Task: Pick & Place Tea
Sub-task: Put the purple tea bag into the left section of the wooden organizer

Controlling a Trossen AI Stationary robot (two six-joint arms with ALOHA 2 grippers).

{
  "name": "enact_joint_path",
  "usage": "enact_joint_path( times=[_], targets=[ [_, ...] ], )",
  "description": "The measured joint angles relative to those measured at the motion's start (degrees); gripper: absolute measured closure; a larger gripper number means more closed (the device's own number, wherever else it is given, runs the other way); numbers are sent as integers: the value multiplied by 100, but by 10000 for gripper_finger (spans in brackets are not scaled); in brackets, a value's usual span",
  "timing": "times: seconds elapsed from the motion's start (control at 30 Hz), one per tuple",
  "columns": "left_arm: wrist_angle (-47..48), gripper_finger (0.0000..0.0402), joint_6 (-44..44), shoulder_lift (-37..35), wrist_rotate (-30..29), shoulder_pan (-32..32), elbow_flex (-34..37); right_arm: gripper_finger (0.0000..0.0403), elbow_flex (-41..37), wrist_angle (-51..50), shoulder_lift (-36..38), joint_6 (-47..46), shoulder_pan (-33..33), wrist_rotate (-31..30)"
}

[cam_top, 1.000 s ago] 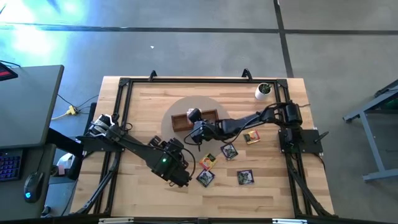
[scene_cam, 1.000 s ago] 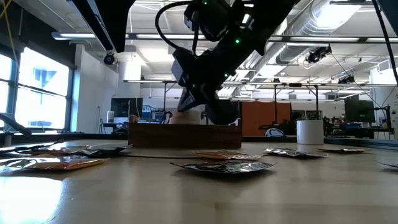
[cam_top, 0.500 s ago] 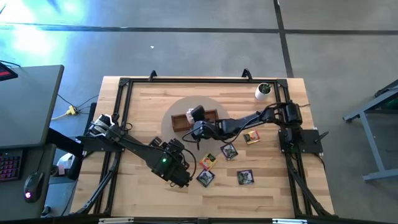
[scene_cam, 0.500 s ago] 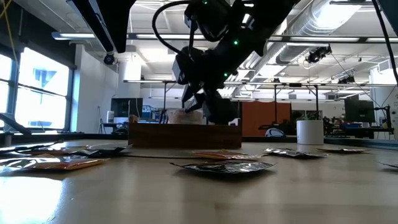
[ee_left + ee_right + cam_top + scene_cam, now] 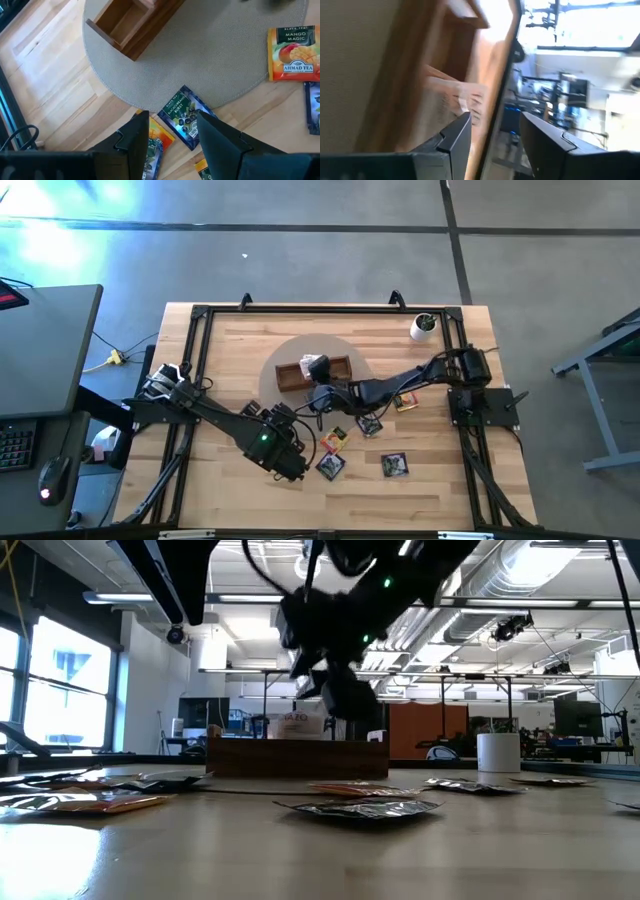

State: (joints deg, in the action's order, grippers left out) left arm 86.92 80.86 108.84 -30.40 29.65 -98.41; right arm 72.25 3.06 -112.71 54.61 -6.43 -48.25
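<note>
A white tea bag [image 5: 318,365] is seen lying in the wooden tray [image 5: 343,366], just under the empty, partly open right gripper [image 5: 322,387], while more tea bags [image 5: 331,466] are left near the tray, closest to the open left gripper [image 5: 296,470].

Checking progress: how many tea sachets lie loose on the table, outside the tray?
At least 8: yellow sachet beside the right arm; dark sachet next to it; orange sachet mid-table; front-left sachet and front-right sachet near the front edge; the rest under the left arm. Arms may hide more.
</note>
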Motion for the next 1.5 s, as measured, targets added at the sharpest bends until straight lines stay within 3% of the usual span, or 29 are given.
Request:
enact_joint_path(
  times=[0.13,0.37,0.47,0.57,0.67,0.83,1.03,1.2,1.27,1.37,1.5],
  targets=[
    [-20,238,-85,2,15,28,0,246,0,-612,551,-702,-177,14],
    [9,238,-407,-109,18,474,0,248,2,-2645,1971,-3335,-387,1879],
    [-32,238,-319,-233,53,763,-11,245,2,-3388,2394,-4228,-428,2277],
    [81,238,-14,-362,-9,1063,-3,246,2,-4172,2662,-4885,-481,2422],
    [347,238,598,-542,-39,1304,5,250,2,-4802,2779,-5408,-566,2965],
    [316,238,1022,-1136,-10,1513,331,260,0,-4886,2735,-5604,-861,4007],
    [319,238,1246,-2014,336,1362,1280,271,-2,-4725,2733,-5847,-1372,4140],
    [147,238,1655,-2910,781,1020,2575,273,0,-4787,2731,-5767,-1761,4123],
    [-428,239,1560,-3275,989,872,3246,273,0,-4792,2731,-5704,-1843,4134],
    [-2030,239,785,-3818,1070,709,4288,274,-47,-4705,2733,-5599,-1850,4270],
    [-4088,238,-111,-4399,1077,492,5508,276,-690,-3845,2788,-5283,-1658,4768]
  ],
)
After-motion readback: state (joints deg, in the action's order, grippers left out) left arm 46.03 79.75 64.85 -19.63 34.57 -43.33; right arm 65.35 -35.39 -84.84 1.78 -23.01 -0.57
